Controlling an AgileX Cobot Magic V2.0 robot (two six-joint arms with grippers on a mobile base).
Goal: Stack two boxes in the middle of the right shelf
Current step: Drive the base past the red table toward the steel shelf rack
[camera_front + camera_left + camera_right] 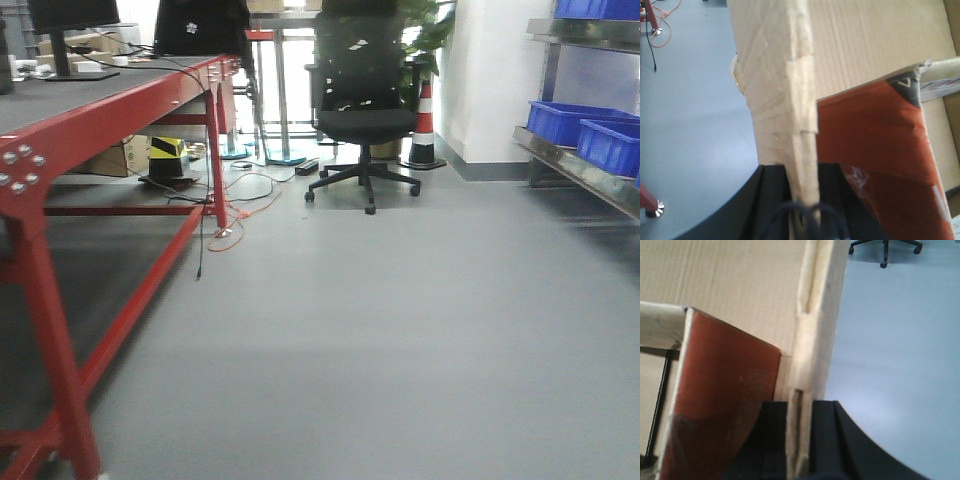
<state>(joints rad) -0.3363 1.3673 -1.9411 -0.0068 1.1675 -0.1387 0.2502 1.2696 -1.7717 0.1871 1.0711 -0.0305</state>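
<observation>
— Where's the box (865,40)?
— Over the floor, its walls clamped by your left end effector (803,200) and right end effector (800,435).
— Risk?
— Thin cardboard may buckle or slip before the shelf (570,166).

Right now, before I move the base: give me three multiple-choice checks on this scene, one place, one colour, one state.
1. The bins sit: A on the shelf, at right; B far left; C dead centre.
2. The table frame is: A blue; B red; C grey.
3. Both jaws are: A open; B shut on the box wall; C out of view.
Answers: A, the front view shows them on the steel tier at right; B, its legs and rails are red; B, each wrist view shows jaws pinching a cardboard edge.
</observation>
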